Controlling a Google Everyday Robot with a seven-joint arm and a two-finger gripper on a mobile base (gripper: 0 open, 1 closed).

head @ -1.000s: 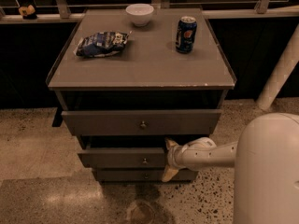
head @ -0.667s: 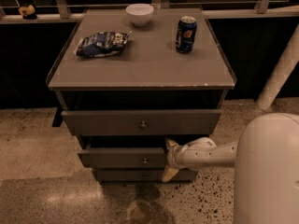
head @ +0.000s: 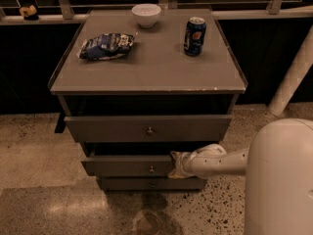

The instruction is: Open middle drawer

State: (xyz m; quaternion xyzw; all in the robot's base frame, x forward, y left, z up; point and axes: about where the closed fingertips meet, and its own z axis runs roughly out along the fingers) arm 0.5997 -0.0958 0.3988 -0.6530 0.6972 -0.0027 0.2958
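Observation:
The grey cabinet has three drawers, each with a small round knob. The middle drawer [head: 127, 166] is pulled out a little, less than the top drawer [head: 146, 128] above it. Its knob [head: 151, 169] is uncovered. My gripper [head: 172, 165] reaches in from the right and sits against the right part of the middle drawer's front, just right of the knob. It is open, with one pale finger above the other and nothing held. The bottom drawer [head: 146, 184] looks pushed in.
On the cabinet top [head: 146, 62] are a white bowl [head: 146, 14], a blue soda can [head: 194, 36] and a blue chip bag [head: 106, 45]. My white arm [head: 230, 161] and base [head: 281, 180] fill the lower right. A white pole [head: 293, 77] leans at right.

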